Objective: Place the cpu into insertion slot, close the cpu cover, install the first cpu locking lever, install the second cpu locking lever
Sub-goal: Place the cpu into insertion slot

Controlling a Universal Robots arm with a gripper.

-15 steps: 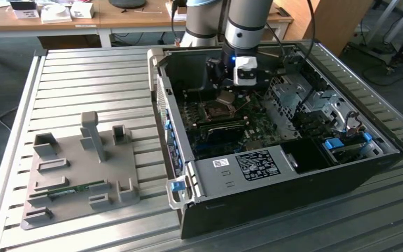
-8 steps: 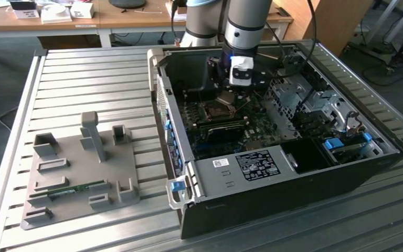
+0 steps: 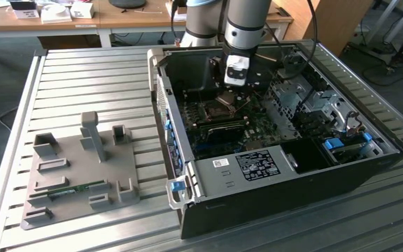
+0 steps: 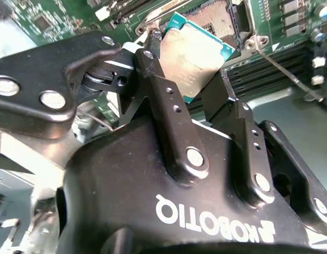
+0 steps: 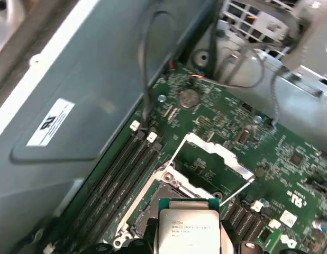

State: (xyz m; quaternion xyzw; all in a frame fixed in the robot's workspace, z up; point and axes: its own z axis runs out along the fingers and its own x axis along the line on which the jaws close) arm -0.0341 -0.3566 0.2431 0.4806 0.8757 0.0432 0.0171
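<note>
Above the insertion slot (image 4: 211, 13), jaws grip the cpu (image 4: 194, 50) (lid facing upward).

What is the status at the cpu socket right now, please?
The gripper shut on the cpu, held over the insertion slot. The cpu cover raised open. Nothing seen in the way.

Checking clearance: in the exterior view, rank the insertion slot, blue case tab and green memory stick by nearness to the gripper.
1. insertion slot, just by the gripper.
2. blue case tab, case's front corner.
3. green memory stick, exterior view's left.
</note>
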